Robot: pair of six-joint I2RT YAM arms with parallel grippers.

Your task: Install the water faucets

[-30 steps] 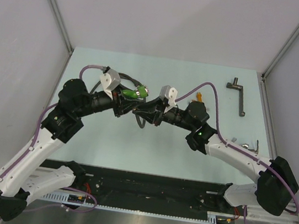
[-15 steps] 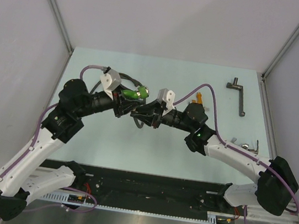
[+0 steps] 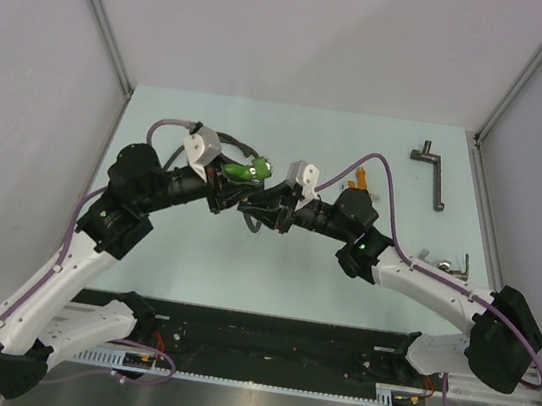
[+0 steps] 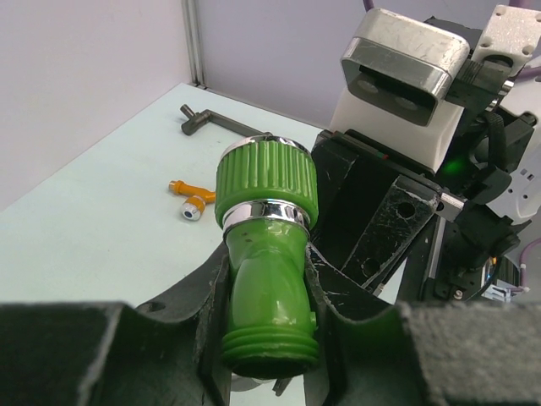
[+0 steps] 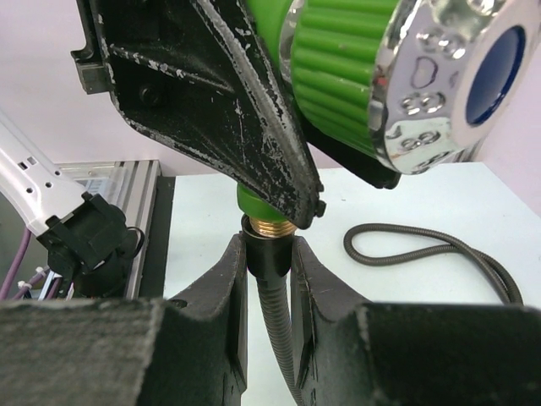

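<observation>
My left gripper (image 3: pixel 227 186) is shut on the green faucet (image 3: pixel 243 169) and holds it above the table. In the left wrist view its fingers clamp the green body (image 4: pixel 266 254) from both sides, below the ribbed collar with its silver ring. My right gripper (image 3: pixel 253 207) is shut on the black end nut (image 5: pixel 269 258) of the hose (image 5: pixel 277 326). The nut sits against the brass thread (image 5: pixel 269 225) under the green faucet (image 5: pixel 338 59). The orange faucet (image 3: pixel 361 178) lies loose on the table behind the right arm; it also shows in the left wrist view (image 4: pixel 188 191).
The hose loops on the table behind the grippers (image 3: pixel 231 145), also in the right wrist view (image 5: pixel 423 245). A dark L-shaped metal bar (image 3: pixel 433 171) lies at the back right. A small metal fitting (image 3: pixel 451 261) lies near the right edge.
My right gripper has shifted slightly left toward the left gripper, with the hose end against the green faucet. The left gripper has barely moved.
</observation>
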